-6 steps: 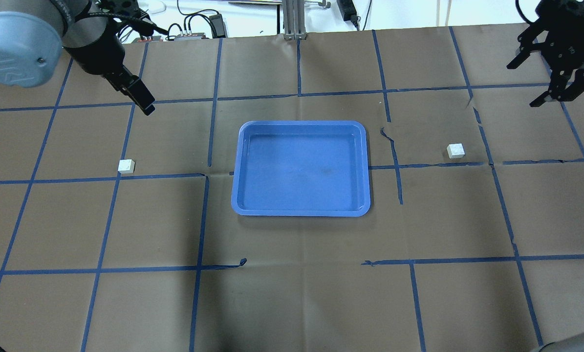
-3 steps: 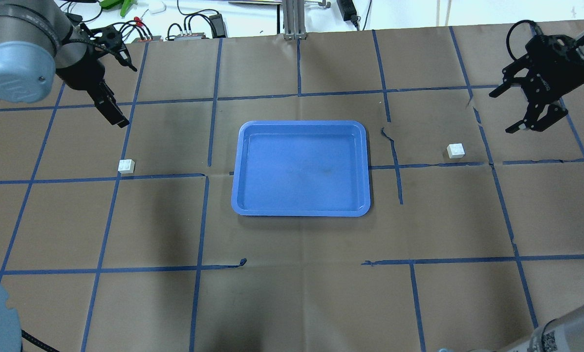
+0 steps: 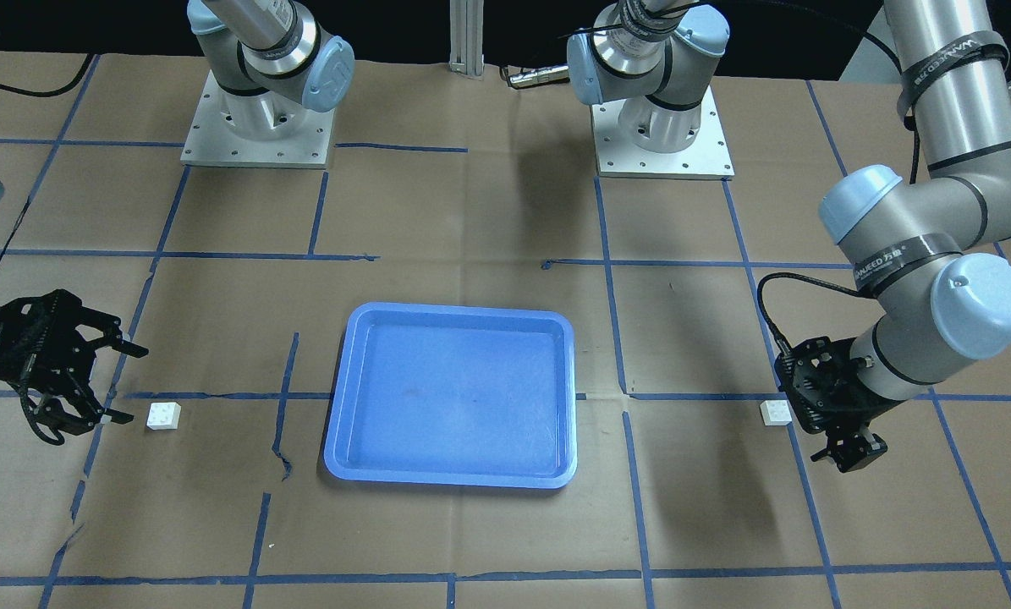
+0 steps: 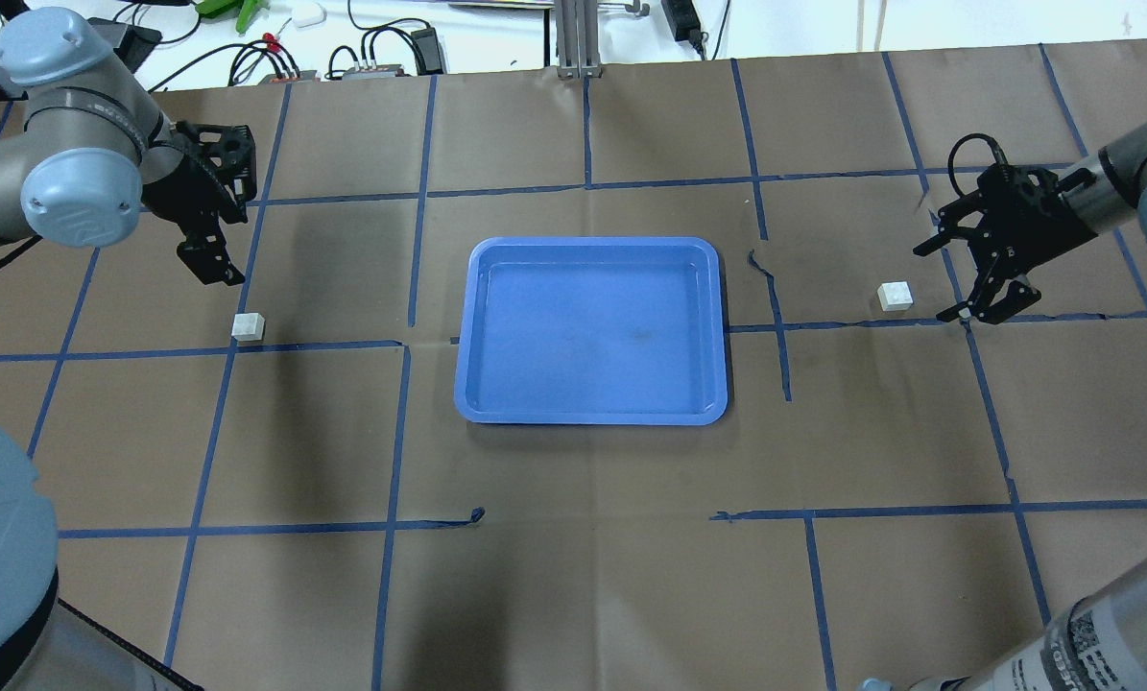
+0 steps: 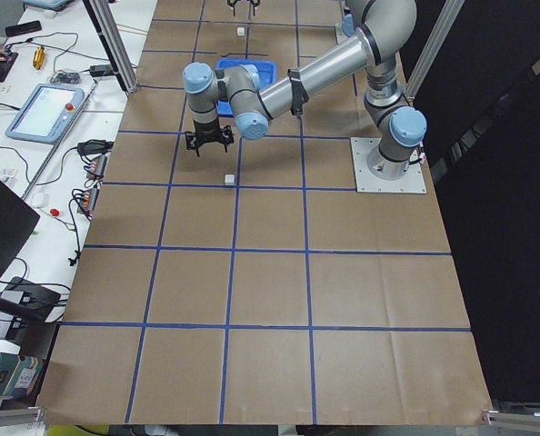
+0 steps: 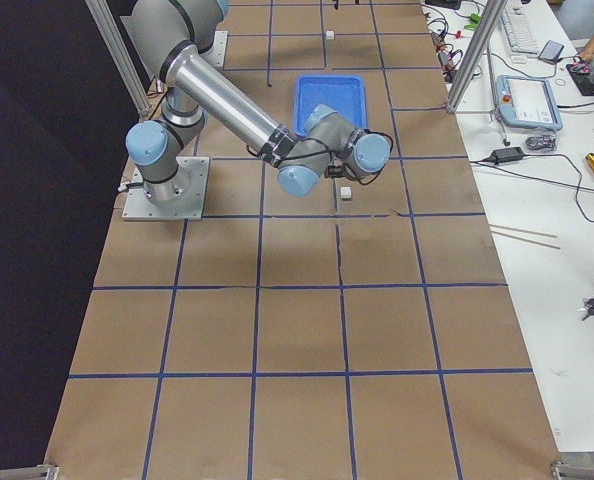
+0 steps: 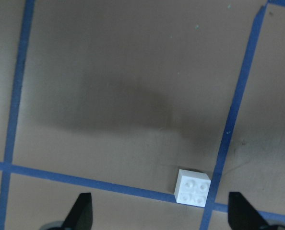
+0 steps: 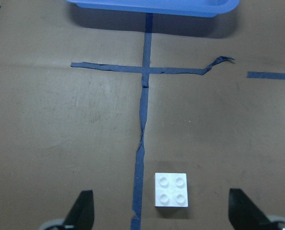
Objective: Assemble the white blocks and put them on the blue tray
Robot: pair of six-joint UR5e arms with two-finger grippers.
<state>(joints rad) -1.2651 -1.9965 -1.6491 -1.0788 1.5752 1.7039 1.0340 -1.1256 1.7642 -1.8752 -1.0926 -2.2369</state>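
While neither block is yet gripped, both grippers hang over the tabletop point(image 7: 109, 72) with jaws spread wide and empty.

The left gripper point(image 7: 161, 216) is still well above its work. In its wrist view the left white block point(image 7: 193, 187) sits studs up but off-centre, nearer one finger and touching a blue tape line point(image 7: 233, 120). A straight descent risks clipping or shoving the block instead of straddling it.

For the right gripper point(image 8: 162, 213), the right white block point(image 8: 171, 189) lies studs up and fairly central, just beside torn tape point(image 8: 141, 143). A fingertip could snag that loose edge.

Farther off, the blue tray point(image 4: 592, 243) lies mid-table, well apart from both blocks. A skewed grip on either block would likely misalign the studs at assembly.
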